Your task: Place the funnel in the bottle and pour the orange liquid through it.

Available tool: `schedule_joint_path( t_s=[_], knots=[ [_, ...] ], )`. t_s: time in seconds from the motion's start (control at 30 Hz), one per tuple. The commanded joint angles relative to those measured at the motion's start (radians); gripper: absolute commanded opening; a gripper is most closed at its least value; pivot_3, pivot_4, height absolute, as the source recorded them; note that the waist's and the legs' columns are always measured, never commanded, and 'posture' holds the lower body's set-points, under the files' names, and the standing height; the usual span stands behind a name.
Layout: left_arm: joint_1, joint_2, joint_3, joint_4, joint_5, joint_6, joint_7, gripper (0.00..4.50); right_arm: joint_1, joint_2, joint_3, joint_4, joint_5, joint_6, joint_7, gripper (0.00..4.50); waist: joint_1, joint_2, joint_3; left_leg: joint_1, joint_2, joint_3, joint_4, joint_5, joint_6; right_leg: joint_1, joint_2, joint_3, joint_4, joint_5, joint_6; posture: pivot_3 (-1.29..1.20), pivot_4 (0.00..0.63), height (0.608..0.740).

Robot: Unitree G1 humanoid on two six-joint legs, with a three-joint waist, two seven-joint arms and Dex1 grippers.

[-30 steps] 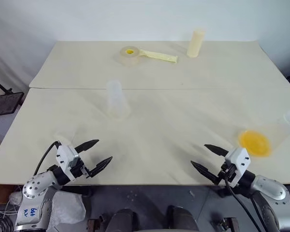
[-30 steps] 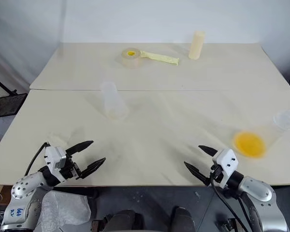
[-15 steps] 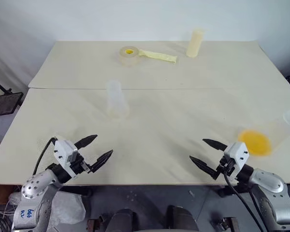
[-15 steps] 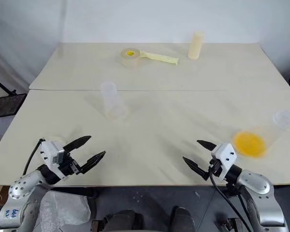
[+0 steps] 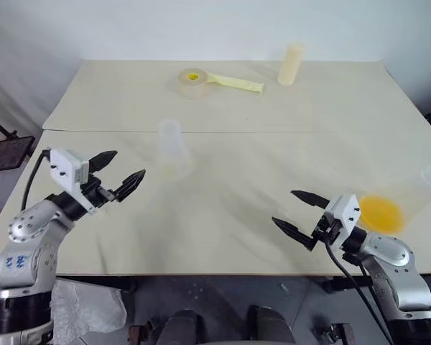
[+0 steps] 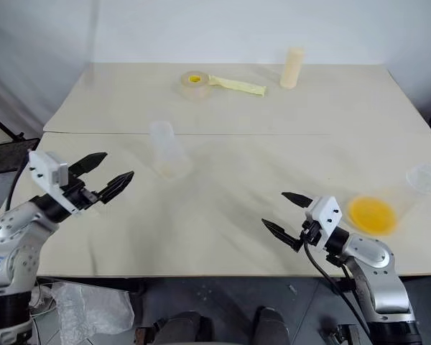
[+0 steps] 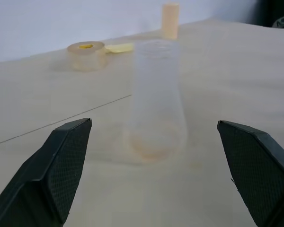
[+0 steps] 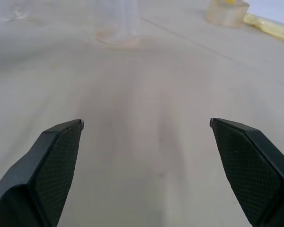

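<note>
Right now, far left: left claw (image 5: 118, 171) up off the worktop (image 5: 230, 208), fingers spread wide, nothing in it, aimed at the bottle (image 5: 172, 149). Bottle stands upright at about 10 o'clock of the worktop centre, apart from the claw, neck bare, no funnel in it. Roll of tape (image 5: 192, 81) with a yellow strip at 12 o'clock, far edge; cream cylinder (image 5: 291, 64) at 1 o'clock. Right claw (image 5: 297, 213) at 5 o'clock, low, fully open, empty. Orange liquid (image 5: 378, 212) at 4 o'clock, just beyond it, inside a clear cup (image 5: 416, 195) standing upright. Funnel: can't make it out for sure. Step looks like the opening reach, nothing grasped yet. Next probably: left claw steadies the bottle, funnel gets located and seated, then the right takes the cup.
</note>
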Motion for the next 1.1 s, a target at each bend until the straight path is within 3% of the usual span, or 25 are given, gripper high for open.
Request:
schedule_joint_path(
  t_s=[0.03, 0.67, 0.77, 0.93, 1.1],
  knots=[
    [-0.116, 0.002, -0.042, 0.13, 0.057, -0.068, -0.033, 4.5, -0.021, 0.011, -0.001, -0.087, 0.036, 0.025, -0.025, 4.48, 0.001, 0.0, 0.0, 0.0, 0.0, 0.0, 0.0, 0.0, 0.0, 0.0, 0.001, 0.0, 0.0, 0.0, 0.0, 0.0, 0.15, 0.74],
    [-0.574, -0.131, -0.193, 0.759, 0.238, -0.389, -0.174, 4.5, -0.039, 0.03, 0.018, -0.189, 0.035, 0.076, -0.097, 4.48, 0.0, -0.007, 0.004, -0.001, -0.001, 0.003, 0.001, 0.0, -0.001, 0.0, 0.002, -0.002, 0.0, 0.0, 0.0, 0.0, 0.15, 0.74],
    [-0.596, -0.146, -0.185, 0.804, 0.235, -0.427, -0.189, 3.92, -0.039, 0.033, 0.016, -0.193, 0.032, 0.075, -0.11, 4.5, 0.0, -0.009, 0.005, -0.001, -0.001, 0.003, 0.001, 0.0, -0.001, 0.0, 0.002, -0.002, 0.0, 0.0, 0.0, 0.0, 0.15, 0.74],
    [-0.612, -0.14, -0.179, 0.806, 0.233, -0.429, -0.193, 2.36, -0.042, 0.031, 0.018, -0.193, 0.032, 0.079, -0.12, 4.5, 0.0, -0.012, 0.007, -0.002, -0.001, 0.003, 0.002, 0.0, -0.001, -0.001, 0.002, -0.002, 0.001, 0.0, 0.0, 0.0, 0.15, 0.74],
    [-0.622, -0.133, -0.185, 0.704, 0.191, -0.364, -0.26, 2.27, -0.049, 0.022, 0.016, -0.185, 0.036, 0.082, -0.114, 4.5, 0.0, -0.013, 0.007, -0.002, -0.001, 0.003, 0.002, 0.0, -0.001, -0.001, 0.002, -0.003, 0.001, 0.0, 0.0, 0.0, 0.15, 0.74]
  ],
)
